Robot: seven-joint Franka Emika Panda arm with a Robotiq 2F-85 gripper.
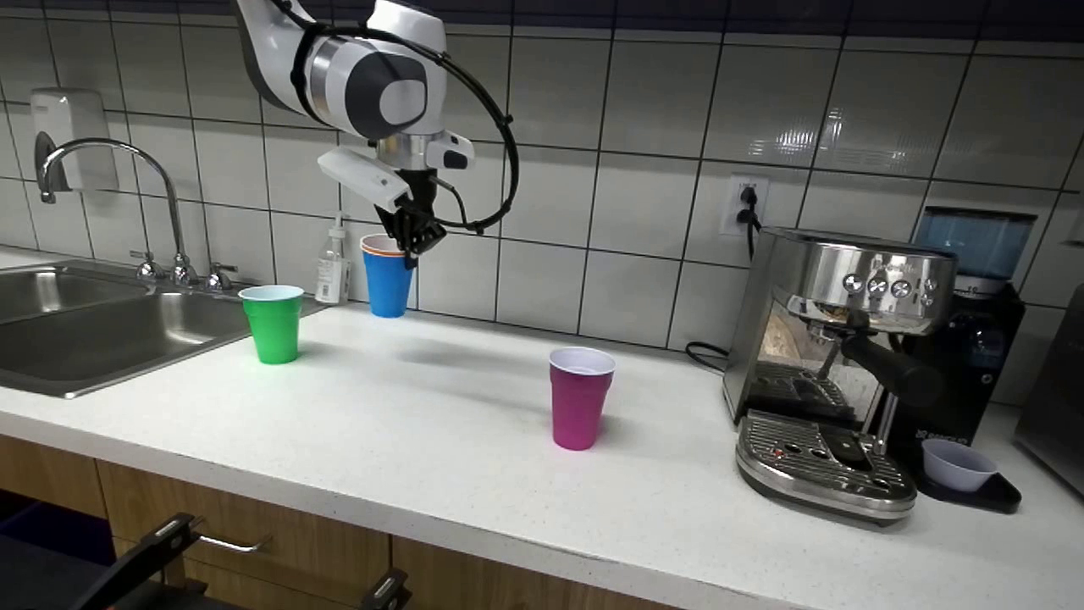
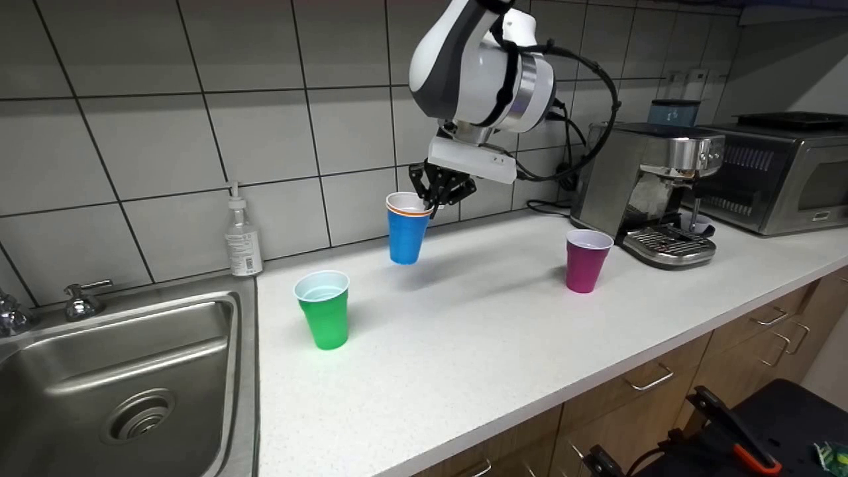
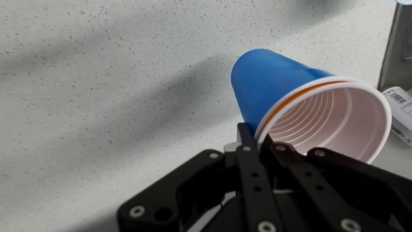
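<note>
While aloft, blue cup (image 3: 268, 83) in claw (image 3: 258, 140)

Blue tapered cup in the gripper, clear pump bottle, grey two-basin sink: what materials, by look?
Blue tapered cup: probably thin plastic, satin; smooth skin without sharp glare, slim white rim.
Clear pump bottle: probably plastic; see-through shoulders, though glass isn't ruled out.
Grey two-basin sink: metal, likely stainless steel, brushed-looking; soft, streaky highlights.

Kitchen, steel sink (image 2: 246, 384), espresso machine (image 1: 834, 373) on white counter (image 1: 423, 424); tiled wall (image 1: 546, 203), wooden drawers (image 1: 305, 529)
</note>
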